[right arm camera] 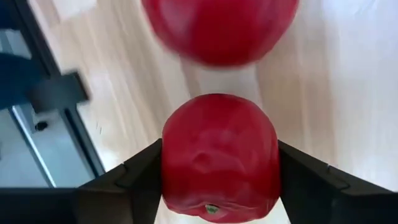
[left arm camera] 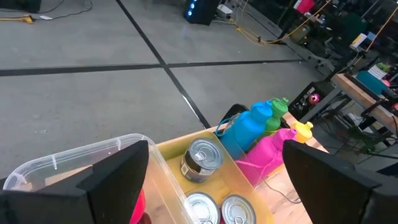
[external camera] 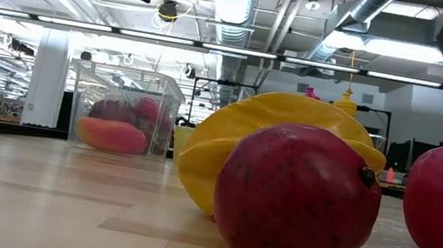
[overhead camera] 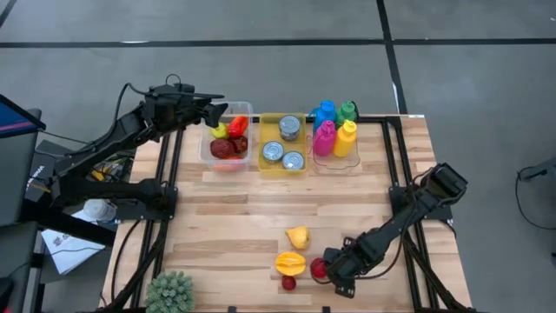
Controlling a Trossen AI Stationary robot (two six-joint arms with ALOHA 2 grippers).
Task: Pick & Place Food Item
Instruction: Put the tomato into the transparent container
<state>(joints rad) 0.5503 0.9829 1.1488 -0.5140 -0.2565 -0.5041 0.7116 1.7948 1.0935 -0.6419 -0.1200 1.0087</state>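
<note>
A round, dark red pomegranate-like fruit (external camera: pixel 296 204) with a speckled skin sits closest to the low camera, on the light wooden slatted table (overhead camera: pixel 234 226) near its front edge. Directly behind it lies a yellow, ridged star-fruit-shaped piece (external camera: pixel 280 142). In the high view another small yellow fruit (overhead camera: pixel 298 236) lies a little farther back.

A 2nd round red fruit (right arm camera: pixel 219 155) lies just to the right of the 1st. The right gripper (overhead camera: pixel 332 271) is down at the table around a 3rd red fruit beside it, and its 2 dark fingers (right arm camera: pixel 134 177) stand on either side of the fruit, touching or all but touching its flanks; whether they are pressing it firmly cannot be told. The fruit rests on the table.

At the back of the table stand 3 bins in a row. The clear plastic bin (overhead camera: pixel 228 132) on the left holds red, orange and yellow-green toy foods. The yellow bin (overhead camera: pixel 283 141) in the middle holds 3 silver tin cans (overhead camera: pixel 289 128). The clear holder to the right carries blue, green, pink and yellow plastic bottles (overhead camera: pixel 334 128).

The left gripper (overhead camera: pixel 215 110) hovers above the clear bin, its fingers spread wide and holding nothing.

A green spiky plant ball (overhead camera: pixel 171 292) sits at the table's front left corner.
</note>
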